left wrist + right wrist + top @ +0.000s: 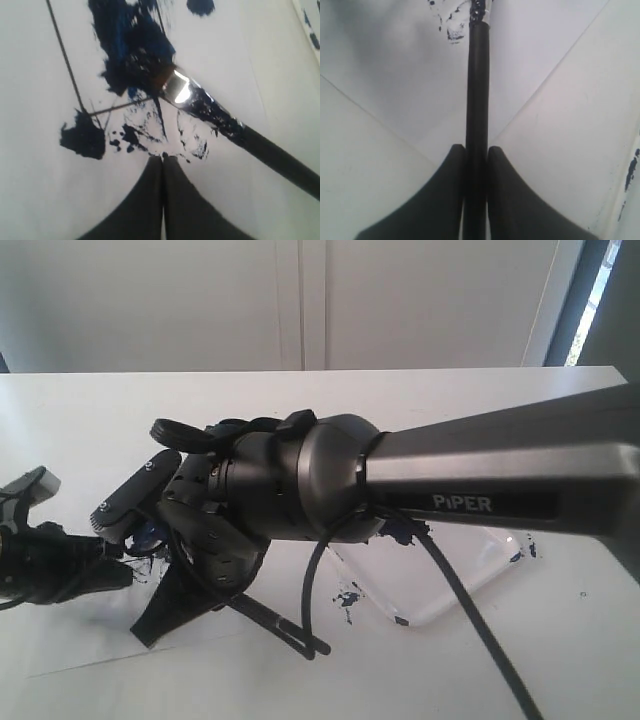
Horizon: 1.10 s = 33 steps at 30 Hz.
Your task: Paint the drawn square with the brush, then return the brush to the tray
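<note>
The brush (pixel 235 127) lies slanted over the white paper, its silver ferrule (pixel 177 87) shining and its tip in the dark blue smear inside the drawn square (pixel 120 55). A corner of the square's thin black outline (pixel 85 111) shows beside a blue blob. My right gripper (pixel 476 150) is shut on the brush's black handle (pixel 476 75). The left gripper (pixel 163 158) is shut with nothing in it, its fingertips close to the paper just outside the square. In the exterior view the left gripper (pixel 118 575) sits at the left by the square (pixel 150 538). The clear tray (pixel 440 608) lies right of the paper.
The right arm (pixel 480 480) stretches across the exterior view from the right and hides much of the paper and tray. A black cable (pixel 470 620) hangs from it over the tray. Blue specks (pixel 348 598) mark the tray's rim. The white table (pixel 100 400) ends at a wall.
</note>
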Available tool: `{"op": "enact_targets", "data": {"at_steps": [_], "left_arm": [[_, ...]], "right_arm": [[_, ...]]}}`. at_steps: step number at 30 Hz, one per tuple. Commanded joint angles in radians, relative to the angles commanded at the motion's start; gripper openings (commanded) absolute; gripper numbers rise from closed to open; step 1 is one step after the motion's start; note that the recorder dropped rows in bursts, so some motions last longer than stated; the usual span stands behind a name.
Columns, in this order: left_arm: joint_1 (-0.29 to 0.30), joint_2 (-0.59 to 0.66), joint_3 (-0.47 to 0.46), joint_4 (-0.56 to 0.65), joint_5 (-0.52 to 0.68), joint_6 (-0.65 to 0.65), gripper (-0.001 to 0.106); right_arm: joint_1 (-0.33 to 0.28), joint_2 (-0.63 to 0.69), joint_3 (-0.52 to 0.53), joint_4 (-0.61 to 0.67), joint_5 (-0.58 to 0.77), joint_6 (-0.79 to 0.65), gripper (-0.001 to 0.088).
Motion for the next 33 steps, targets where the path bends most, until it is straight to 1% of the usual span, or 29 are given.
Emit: {"op": "enact_targets", "data": {"at_steps": [3,5,10,15,19,22,26,29,33], "left_arm": [[0.000,-0.046,0.000,0.031,0.082,-0.053,0.000],[0.000,-0.051,0.000,0.052,0.138,-0.082,0.000],[0.000,-0.033,0.011,0.048,0.206,-0.082,0.000],[0.000,0.025,0.011,0.035,0.208,-0.081,0.000],[0.000,0.080,0.011,0.030,0.222,-0.079,0.000],[0.000,0.106,0.011,0.026,0.214,-0.079,0.000],[0.000,0.116,0.011,0.028,0.219,-0.079,0.000],[0.000,0.116,0.011,0.028,0.195,-0.080,0.000],[0.000,0.116,0.011,0.028,0.191,-0.082,0.000]], "right_arm": [[0.000,0.000,0.000,-0.002,0.007,0.000,0.0000],[0.000,0.000,0.000,-0.002,0.003,0.000,0.0000],[0.000,0.000,0.000,0.003,-0.002,0.000,0.0000],[0.000,-0.028,0.000,0.019,-0.016,0.000,0.0000],[0.012,-0.070,0.000,0.024,-0.046,-0.004,0.0000],[0.012,-0.072,-0.002,0.026,-0.045,-0.009,0.0000],[0.012,-0.072,-0.004,0.026,-0.048,-0.028,0.0000],[0.010,-0.066,-0.006,0.026,-0.059,-0.034,0.0000],[0.010,-0.020,-0.035,0.033,-0.033,-0.058,0.0000]]}}
